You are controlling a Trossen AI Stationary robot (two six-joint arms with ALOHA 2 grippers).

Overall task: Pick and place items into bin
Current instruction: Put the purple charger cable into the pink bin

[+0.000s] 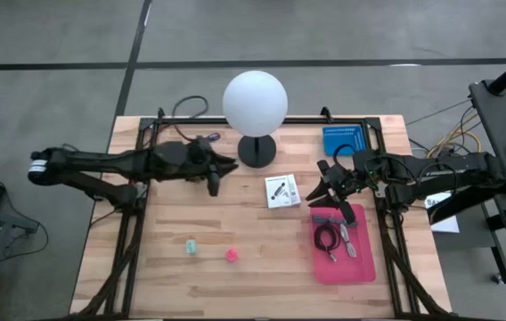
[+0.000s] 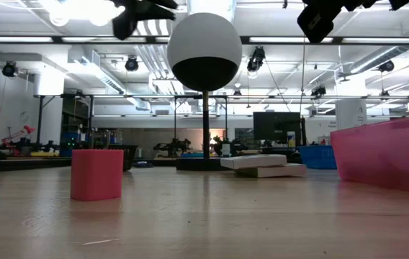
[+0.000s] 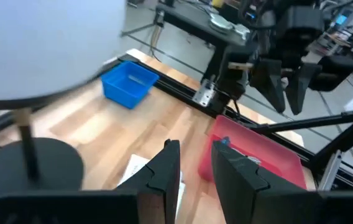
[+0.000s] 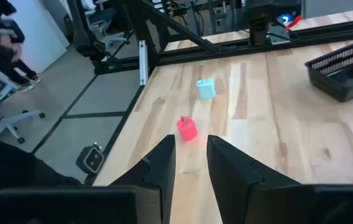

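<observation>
A pink tray bin [image 1: 363,260] lies at the table's right and holds a dark coiled cable [image 1: 326,239] and a light grey bundled cable. White printed boxes [image 1: 281,191], one resting on another, lie mid-table. A small green block [image 1: 191,247] and a pink block [image 1: 232,255] stand near the front; both show in the right wrist view [image 4: 206,88] [image 4: 187,128]. My left gripper [image 1: 232,166] hovers beside the lamp base, open by a narrow gap and empty [image 3: 195,168]. My right gripper [image 1: 324,193] hovers above the table between the boxes and the tray's far end, open by a narrow gap and empty [image 4: 191,162].
A white globe lamp [image 1: 256,100] on a black base [image 1: 257,152] stands at the far middle. A blue bin [image 1: 342,140] sits at the far right. A black mesh basket [image 4: 344,65] shows in the right wrist view. Bare wood lies between the blocks and the tray.
</observation>
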